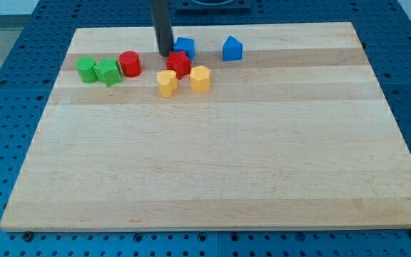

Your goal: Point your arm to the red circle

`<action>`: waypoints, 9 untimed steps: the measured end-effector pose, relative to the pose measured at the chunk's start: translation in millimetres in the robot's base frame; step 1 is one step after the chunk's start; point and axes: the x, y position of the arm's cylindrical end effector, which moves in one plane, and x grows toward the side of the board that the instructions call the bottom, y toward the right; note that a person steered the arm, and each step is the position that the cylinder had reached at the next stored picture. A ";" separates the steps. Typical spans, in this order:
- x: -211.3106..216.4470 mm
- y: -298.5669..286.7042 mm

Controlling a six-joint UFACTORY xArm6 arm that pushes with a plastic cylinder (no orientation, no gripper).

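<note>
The red circle, a short red cylinder block [130, 63], stands on the wooden board [212, 157] near the view's top left, to the view's left of my tip [165, 54] and apart from it. There are no fingers to open or close; my tip is a bare dark rod end. Just right of my tip sit a red star-shaped block [179, 64] and a blue block [185, 47]. Two green blocks [98, 71] lie to the view's left of the red circle.
</note>
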 end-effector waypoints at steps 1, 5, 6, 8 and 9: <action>0.0 42.6; -0.4 82.8; -2.7 33.0; -5.0 -45.7; -5.0 -76.8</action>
